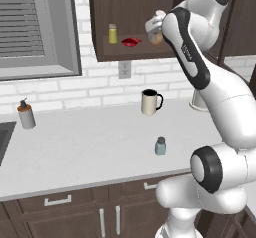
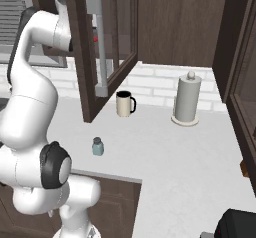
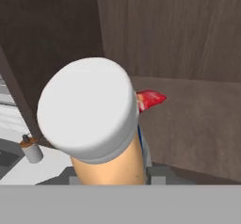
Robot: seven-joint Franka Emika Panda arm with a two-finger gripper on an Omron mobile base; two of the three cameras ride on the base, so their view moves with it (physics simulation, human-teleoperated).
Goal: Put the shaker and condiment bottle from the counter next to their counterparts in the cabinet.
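Cabinet [image 1: 165, 12] first: the big brown cabinet hangs over the counter [image 1: 90, 152], and the gripper [image 1: 156, 32] is up at its shelf, closed on the condiment bottle [image 3: 106, 138]. I think the bottle step is on now. Next it should set the bottle down beside the red item [image 1: 131, 42], right of the yellow-green shaker [image 1: 113, 33]. The shaker [image 1: 160, 146] waits below the cabinet, on the counter.
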